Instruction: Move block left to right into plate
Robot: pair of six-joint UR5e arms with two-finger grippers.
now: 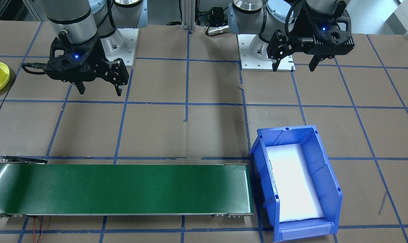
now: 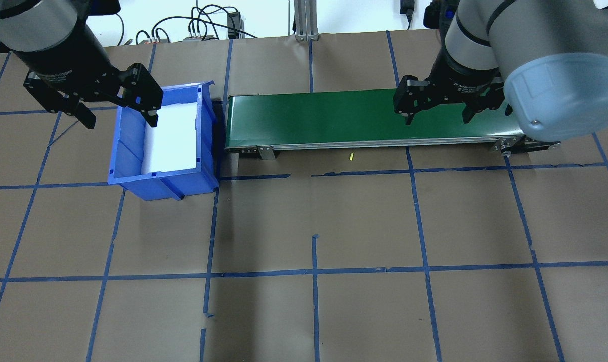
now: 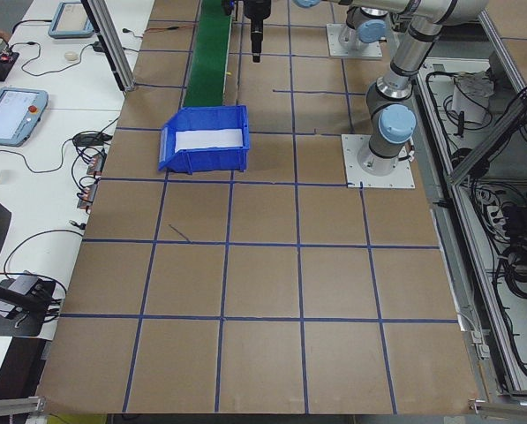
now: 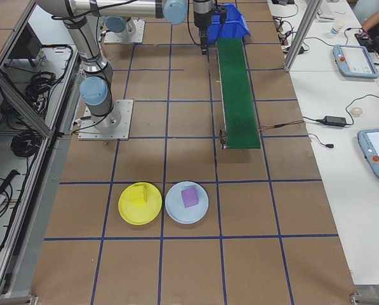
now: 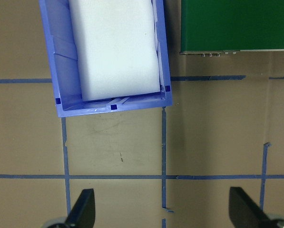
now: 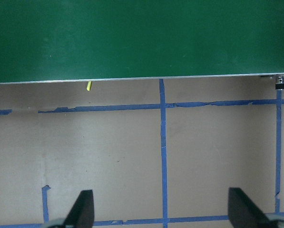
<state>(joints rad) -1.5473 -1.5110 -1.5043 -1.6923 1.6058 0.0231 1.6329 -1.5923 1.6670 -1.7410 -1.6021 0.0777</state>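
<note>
Lying well apart from the right hand [image 1: 99, 89], the plate [image 4: 139, 204] holds a yellow block [image 4: 140, 193].

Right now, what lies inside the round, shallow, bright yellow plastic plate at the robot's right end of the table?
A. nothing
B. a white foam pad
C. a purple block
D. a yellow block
D. In the exterior right view the yellow plate holds a yellow block, while the purple block sits in the neighbouring pale blue plate.
</note>
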